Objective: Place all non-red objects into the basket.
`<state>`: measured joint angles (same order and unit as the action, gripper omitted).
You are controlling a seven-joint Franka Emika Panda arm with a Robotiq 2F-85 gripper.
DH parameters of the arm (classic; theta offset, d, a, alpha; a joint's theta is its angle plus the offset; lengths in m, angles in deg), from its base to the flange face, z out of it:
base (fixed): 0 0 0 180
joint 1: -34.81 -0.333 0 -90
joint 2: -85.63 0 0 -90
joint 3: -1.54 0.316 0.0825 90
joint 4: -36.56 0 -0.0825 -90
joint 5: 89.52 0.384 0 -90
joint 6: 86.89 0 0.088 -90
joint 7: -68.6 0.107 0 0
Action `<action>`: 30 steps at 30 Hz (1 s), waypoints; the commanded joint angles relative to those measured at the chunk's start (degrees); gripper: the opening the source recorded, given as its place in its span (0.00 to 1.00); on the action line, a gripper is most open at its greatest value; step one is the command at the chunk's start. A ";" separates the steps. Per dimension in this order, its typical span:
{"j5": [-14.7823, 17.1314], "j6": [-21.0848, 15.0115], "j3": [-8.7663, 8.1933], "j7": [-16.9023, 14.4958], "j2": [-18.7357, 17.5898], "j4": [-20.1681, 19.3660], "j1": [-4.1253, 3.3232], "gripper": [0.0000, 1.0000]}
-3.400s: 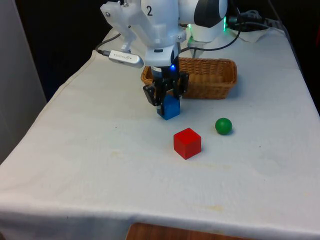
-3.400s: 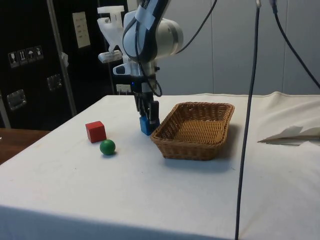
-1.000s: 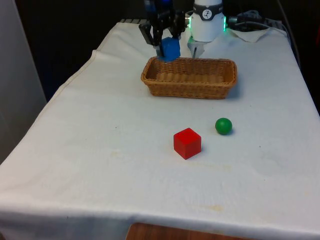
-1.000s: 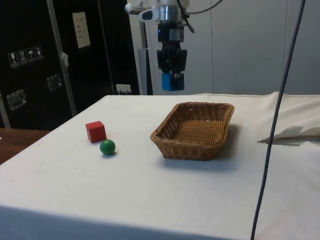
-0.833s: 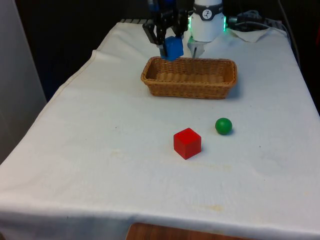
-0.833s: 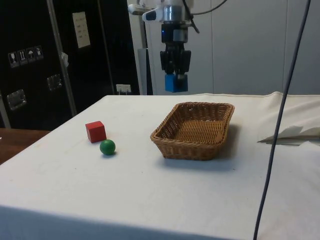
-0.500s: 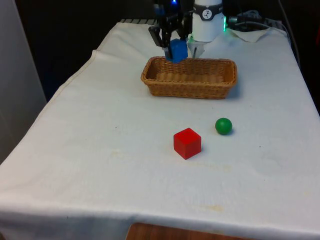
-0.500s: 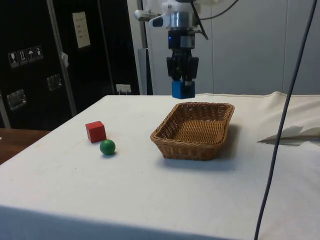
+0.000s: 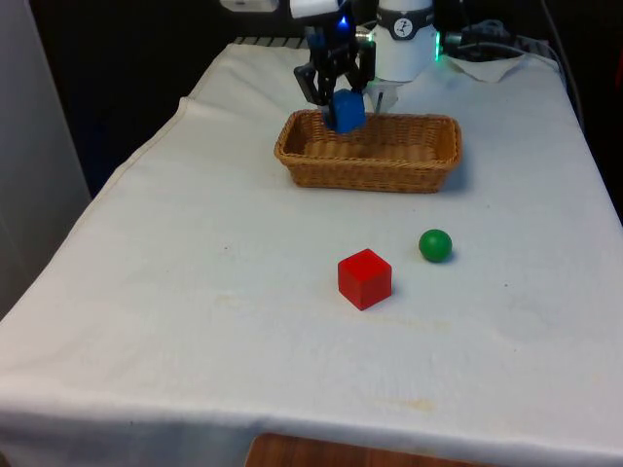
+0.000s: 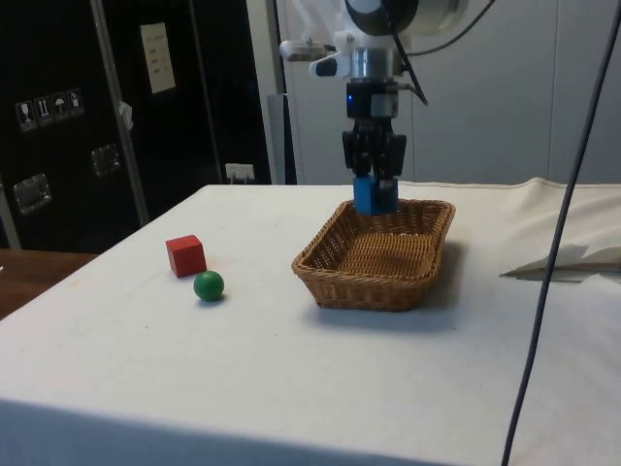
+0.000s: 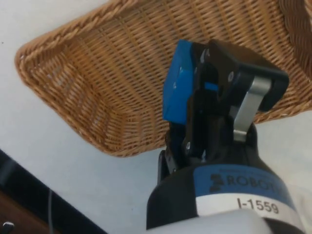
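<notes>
Carried from the surface [image 9: 195,292] up over the basket [image 9: 428,173], the blue block [image 9: 347,110] sits clamped in the hand [image 9: 340,109]. Next: lower, release; green ball [image 9: 435,245] remains.

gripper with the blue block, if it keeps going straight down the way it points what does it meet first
Most likely the woven floor of the basket. The gripper points down over the basket's interior, shut on the blue block, so the block's underside would touch first. Exact height above the weave is hard to judge.
</notes>
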<state>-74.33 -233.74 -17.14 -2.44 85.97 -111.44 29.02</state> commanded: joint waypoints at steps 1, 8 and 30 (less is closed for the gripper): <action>-0.29 -2.18 0.06 0.06 -0.69 -0.63 -0.06 0.03; 0.74 -5.67 0.57 -0.52 -3.09 -1.60 -0.29 0.03; 0.92 -7.05 0.86 -0.46 -5.79 -1.32 -0.34 1.00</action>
<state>-73.88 -240.61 -16.39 -2.56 80.07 -112.70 28.68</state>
